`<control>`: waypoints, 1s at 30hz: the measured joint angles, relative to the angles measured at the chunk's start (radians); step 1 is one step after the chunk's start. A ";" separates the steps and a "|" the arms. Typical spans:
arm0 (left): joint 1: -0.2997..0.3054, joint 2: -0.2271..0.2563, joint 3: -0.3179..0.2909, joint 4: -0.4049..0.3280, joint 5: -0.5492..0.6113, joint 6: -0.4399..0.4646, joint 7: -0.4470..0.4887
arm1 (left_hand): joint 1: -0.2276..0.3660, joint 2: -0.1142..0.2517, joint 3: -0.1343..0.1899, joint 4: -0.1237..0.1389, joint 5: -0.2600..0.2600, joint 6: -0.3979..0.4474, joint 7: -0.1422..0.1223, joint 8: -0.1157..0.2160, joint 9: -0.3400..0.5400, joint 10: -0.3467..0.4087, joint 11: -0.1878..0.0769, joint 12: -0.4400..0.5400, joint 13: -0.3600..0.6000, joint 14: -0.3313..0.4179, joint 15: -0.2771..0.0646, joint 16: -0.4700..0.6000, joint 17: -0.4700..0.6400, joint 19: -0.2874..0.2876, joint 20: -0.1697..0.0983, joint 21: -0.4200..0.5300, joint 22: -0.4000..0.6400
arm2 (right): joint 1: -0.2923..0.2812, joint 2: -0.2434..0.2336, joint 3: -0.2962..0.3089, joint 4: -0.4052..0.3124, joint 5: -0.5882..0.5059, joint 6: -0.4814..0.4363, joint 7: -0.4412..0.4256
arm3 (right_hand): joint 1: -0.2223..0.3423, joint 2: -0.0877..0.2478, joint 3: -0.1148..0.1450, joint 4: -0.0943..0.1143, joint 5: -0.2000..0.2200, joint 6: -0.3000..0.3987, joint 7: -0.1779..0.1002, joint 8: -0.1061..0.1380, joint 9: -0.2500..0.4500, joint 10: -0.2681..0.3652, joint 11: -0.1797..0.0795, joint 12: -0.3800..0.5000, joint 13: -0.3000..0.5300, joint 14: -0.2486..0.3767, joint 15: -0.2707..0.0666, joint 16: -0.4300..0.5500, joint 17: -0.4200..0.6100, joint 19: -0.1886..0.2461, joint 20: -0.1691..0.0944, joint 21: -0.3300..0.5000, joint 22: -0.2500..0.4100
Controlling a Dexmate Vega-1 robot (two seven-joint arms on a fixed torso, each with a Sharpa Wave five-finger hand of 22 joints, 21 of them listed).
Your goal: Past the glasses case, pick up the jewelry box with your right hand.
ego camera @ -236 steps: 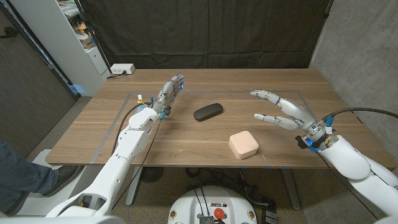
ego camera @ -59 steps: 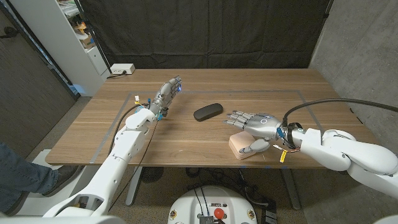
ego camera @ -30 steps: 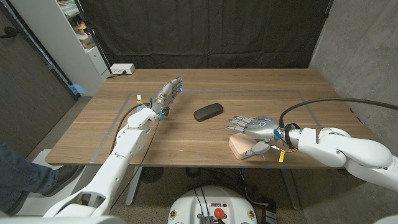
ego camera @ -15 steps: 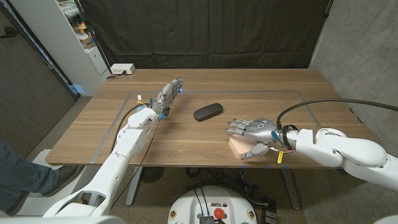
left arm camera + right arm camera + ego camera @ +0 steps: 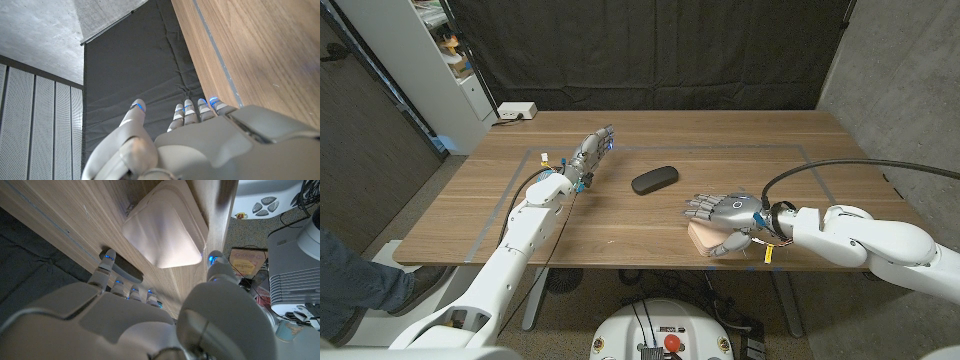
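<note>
The pale pink jewelry box [image 5: 697, 234] [image 5: 165, 232] sits near the table's front edge, right of centre. My right hand [image 5: 725, 214] [image 5: 150, 325] hovers over it with fingers spread across its top and far side. The thumb [image 5: 216, 264] hangs at its near right side, and a gap shows around the box. The black glasses case [image 5: 654, 180] [image 5: 126, 270] lies farther back and left of the box, beyond the fingertips. My left hand [image 5: 592, 150] [image 5: 200, 145] is stretched out with fingers straight at the table's back left, holding nothing.
Blue tape [image 5: 620, 148] outlines a rectangle on the wooden table [image 5: 750, 140]. A white power strip [image 5: 516, 110] lies at the back left corner. A shelf unit [image 5: 450, 50] stands left of the table, and a person's leg [image 5: 360, 280] shows at the lower left.
My right hand swung in from the table's right side over the jewelry box and, in the last second, settled lower and slightly left over it. The left hand stayed put.
</note>
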 measured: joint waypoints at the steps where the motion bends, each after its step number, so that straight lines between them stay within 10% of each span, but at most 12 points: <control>1: -0.001 0.000 0.000 0.001 0.000 0.000 0.000 | 0.000 0.000 0.000 0.000 0.000 0.000 0.000 0.000 0.000 0.000 0.000 0.000 0.000 0.000 0.000 0.000 0.000 0.000 0.000 0.000 0.000 | 0.000 0.000 0.000 0.000 0.000 0.000 0.000 | 0.000 0.000 0.000 0.000 0.000 0.000 0.000 0.000 0.000 0.000 0.000 0.000 0.000 0.000 0.000 0.000 0.000 0.000 0.000 0.000 0.000; 30: -0.030 -0.013 0.011 0.039 0.012 0.013 -0.002 | 0.004 0.004 0.010 -0.001 0.000 0.000 0.000 0.000 0.000 0.000 0.000 0.000 0.000 0.001 0.006 0.000 0.000 0.002 0.009 0.000 0.000 | 0.093 0.001 -0.098 0.047 -0.008 0.015 0.017 | 0.014 0.004 -0.008 0.000 0.011 0.013 -0.001 0.000 0.000 0.018 0.000 0.008 0.000 0.008 -0.009 0.008 0.000 0.009 0.002 0.000 0.000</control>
